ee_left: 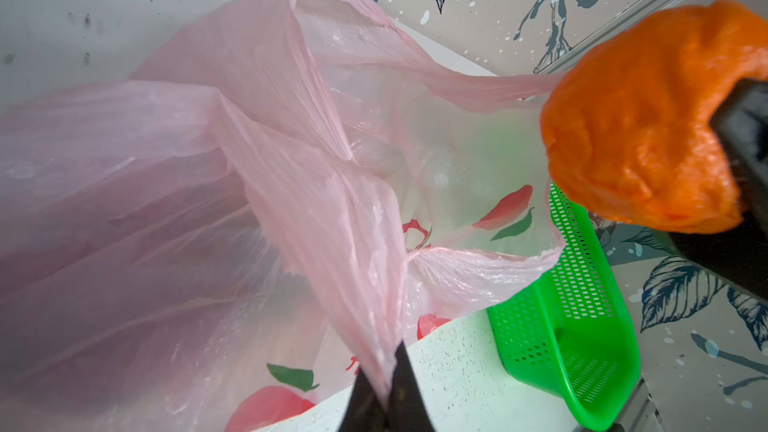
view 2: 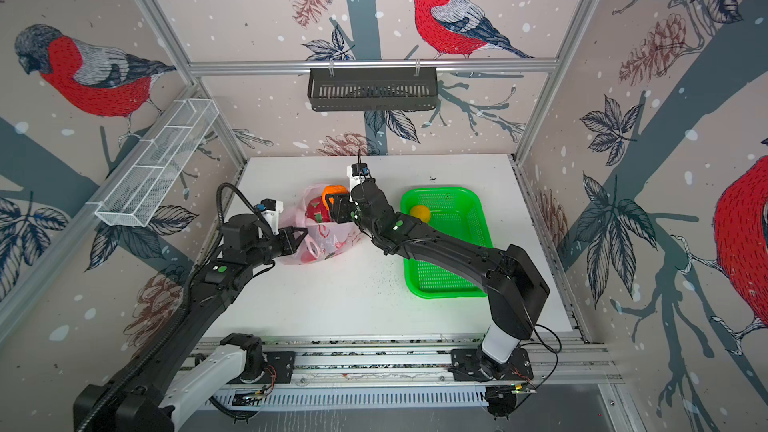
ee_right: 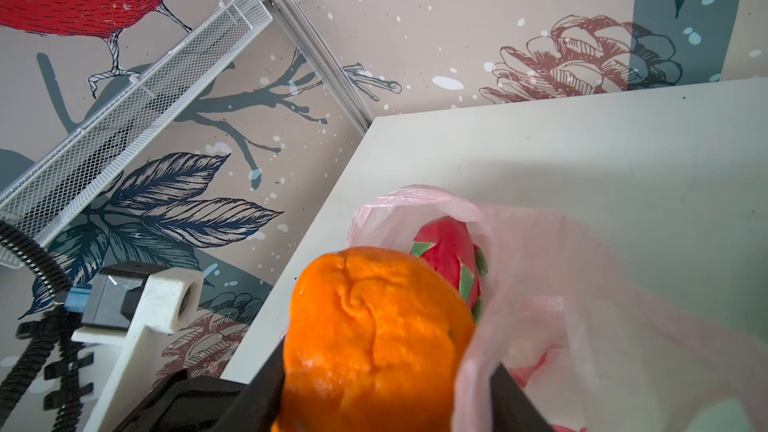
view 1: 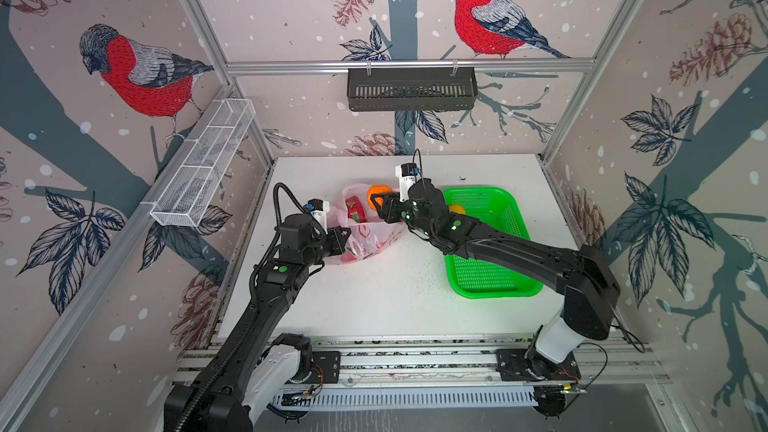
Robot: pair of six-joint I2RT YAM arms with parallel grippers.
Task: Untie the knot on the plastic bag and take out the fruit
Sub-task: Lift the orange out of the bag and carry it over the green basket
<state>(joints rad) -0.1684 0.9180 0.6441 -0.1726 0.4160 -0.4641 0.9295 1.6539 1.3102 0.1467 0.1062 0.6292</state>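
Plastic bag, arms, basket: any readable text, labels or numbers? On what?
None can be read.
On the plastic bag: red marks among its fruit prints, possibly letters, too blurred to read.
On the white camera mount at the right wrist: a small dark label, too small to read.

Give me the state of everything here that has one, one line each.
plastic bag, open, one edge held up
left tool, shut on the plastic bag
right tool, shut on orange
orange, gripped, raised at the bag's mouth
dragon fruit, inside the bag
yellow fruit, lying in green basket
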